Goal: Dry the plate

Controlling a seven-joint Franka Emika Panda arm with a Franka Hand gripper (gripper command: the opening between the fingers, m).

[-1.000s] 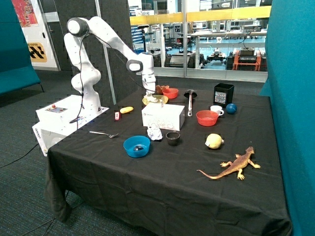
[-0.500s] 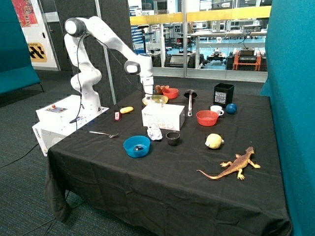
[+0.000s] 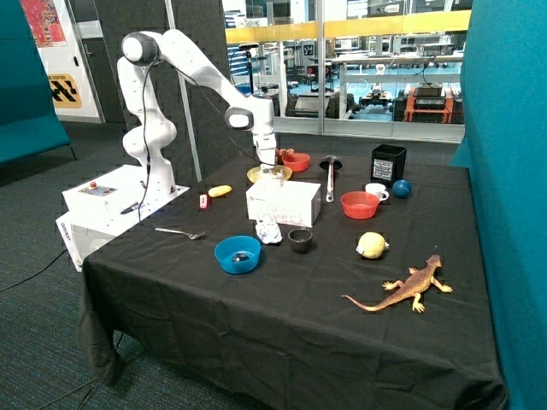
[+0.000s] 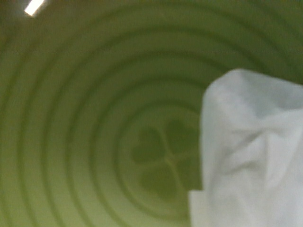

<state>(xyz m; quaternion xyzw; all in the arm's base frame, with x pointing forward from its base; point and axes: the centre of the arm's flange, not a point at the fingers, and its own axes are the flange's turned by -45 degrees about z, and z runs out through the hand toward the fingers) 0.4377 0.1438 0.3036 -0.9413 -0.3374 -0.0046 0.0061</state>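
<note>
The claw (image 3: 273, 168) is down over the plate (image 3: 269, 173), upper middle of the tabletop (image 3: 282, 316), with white tissue (image 4: 251, 156) against the ridged dish; I cannot tell its grip. A white box (image 3: 283, 202) sits just in front.

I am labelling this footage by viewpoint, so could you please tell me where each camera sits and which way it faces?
Outside view: stands off the table's near corner, facing the table, the white arm and its gripper over the plate.
Wrist view: on the arm's wrist, pointing straight into the plate with a white tissue in front; nothing of the robot shows.
Shared: the plate and the tissue.
</note>
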